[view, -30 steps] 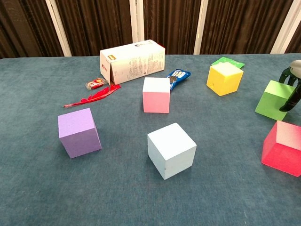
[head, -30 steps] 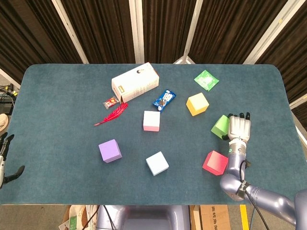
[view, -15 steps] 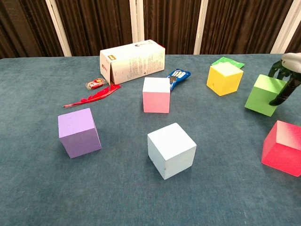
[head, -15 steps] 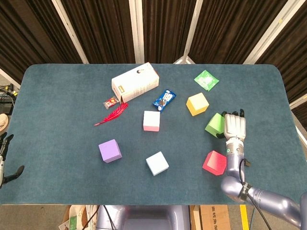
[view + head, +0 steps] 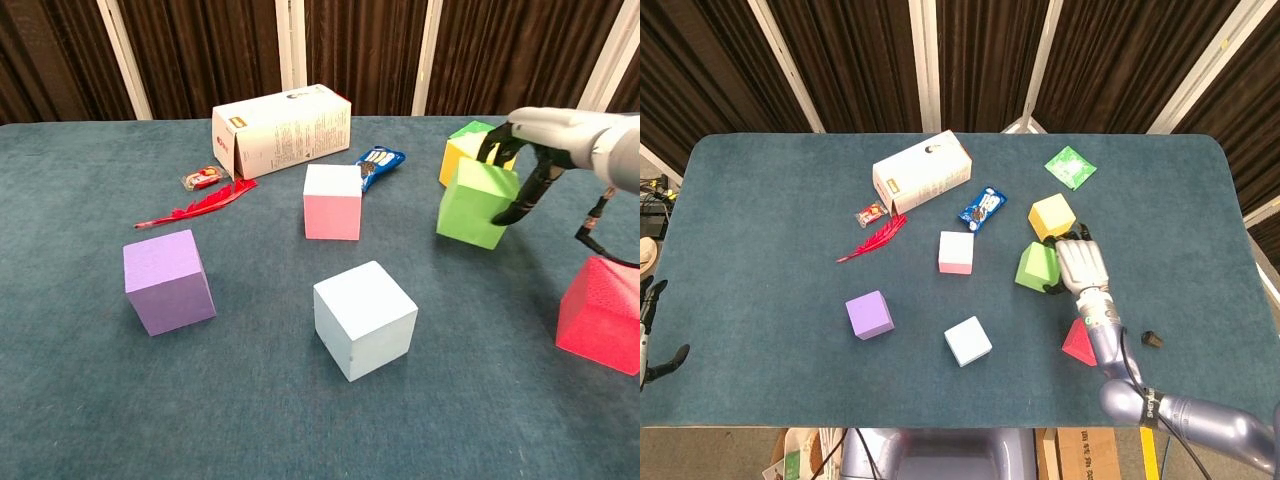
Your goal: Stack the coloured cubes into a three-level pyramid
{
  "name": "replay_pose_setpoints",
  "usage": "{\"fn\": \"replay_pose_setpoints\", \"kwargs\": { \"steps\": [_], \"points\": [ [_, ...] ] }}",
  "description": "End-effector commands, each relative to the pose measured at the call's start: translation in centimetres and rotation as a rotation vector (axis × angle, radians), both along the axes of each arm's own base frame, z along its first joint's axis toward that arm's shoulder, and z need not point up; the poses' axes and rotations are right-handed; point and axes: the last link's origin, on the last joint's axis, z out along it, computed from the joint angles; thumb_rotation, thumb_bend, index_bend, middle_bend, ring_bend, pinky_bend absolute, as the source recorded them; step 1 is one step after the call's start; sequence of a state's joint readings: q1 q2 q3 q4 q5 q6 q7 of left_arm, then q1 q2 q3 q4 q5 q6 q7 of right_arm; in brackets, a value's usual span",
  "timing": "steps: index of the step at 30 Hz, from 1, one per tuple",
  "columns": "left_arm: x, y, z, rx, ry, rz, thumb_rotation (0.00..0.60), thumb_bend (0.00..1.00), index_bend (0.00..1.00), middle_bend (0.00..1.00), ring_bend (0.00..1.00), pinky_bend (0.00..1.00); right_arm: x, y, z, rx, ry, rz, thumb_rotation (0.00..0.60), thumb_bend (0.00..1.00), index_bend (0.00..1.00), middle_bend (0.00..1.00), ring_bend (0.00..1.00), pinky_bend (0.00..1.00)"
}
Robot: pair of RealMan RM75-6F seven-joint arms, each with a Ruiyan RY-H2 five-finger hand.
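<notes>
Green cube [image 5: 477, 204]: being gripped by the right hand [image 5: 1080, 264], fingers wrapping its top and far side, thumb on the near right face; it is sitting tilted, apparently just off the table [image 5: 770, 240], though I cannot tell for sure.
Right hand: closing around the green cube and holding it just in front of the yellow cube [image 5: 1051, 216], which is lying directly beyond the fingers.
Left hand [image 5: 648, 330]: hanging at the far left edge of the head view, well apart from every cube, fingers spread and holding nothing.
Pink cube [image 5: 332, 201]: lying to the hand's left, near, with bare cloth between.
Pale blue cube [image 5: 365, 319]: lying left of the hand and nearer the robot.
Purple cube [image 5: 168, 281]: lying well apart, far to the hand's left.
Red cube [image 5: 601, 313]: lying behind the hand, beside the forearm.
Step in hand: judging from the scattered cubes, gathering the base row; no stack is standing yet.
Next move: probably setting the green cube flat and square against a neighbour, likely the pink or yellow one, with faces touching and no gap, then releasing without nudging it.
</notes>
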State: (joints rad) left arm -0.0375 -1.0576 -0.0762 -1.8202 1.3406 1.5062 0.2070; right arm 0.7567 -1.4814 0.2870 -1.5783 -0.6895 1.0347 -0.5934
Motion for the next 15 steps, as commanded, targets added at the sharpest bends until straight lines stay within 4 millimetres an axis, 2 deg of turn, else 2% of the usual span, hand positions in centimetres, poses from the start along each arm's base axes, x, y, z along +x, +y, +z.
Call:
{"fn": "replay_pose_setpoints", "kwargs": {
  "steps": [1,7,15],
  "points": [
    [-0.1,0.1,0.1,0.004,-0.003,0.002,0.6,0.32,0.06,0.0,0.0,0.0,1.1,0.0,-0.9,-0.032,0.041,0.034,0.6,0.24,0.39,0.43,0.21,0.0],
    [-0.2,0.2,0.3,0.0,-0.012,0.007,0.6,0.32,0.06,0.0,0.0,0.0,3.0,0.3,-2.8,-0.063,0.068,0.058,0.6,0.24,0.39,0.43,0.22,0.0],
    [-0.4,0.2,0.5,0.0,-0.023,0.013,0.6,0.32,0.06,0.0,0.0,0.0,4.5,-0.2,-3.9,-0.078,0.077,0.068,0.6,0.24,0.39,0.43,0.22,0.0]
  ]
}}
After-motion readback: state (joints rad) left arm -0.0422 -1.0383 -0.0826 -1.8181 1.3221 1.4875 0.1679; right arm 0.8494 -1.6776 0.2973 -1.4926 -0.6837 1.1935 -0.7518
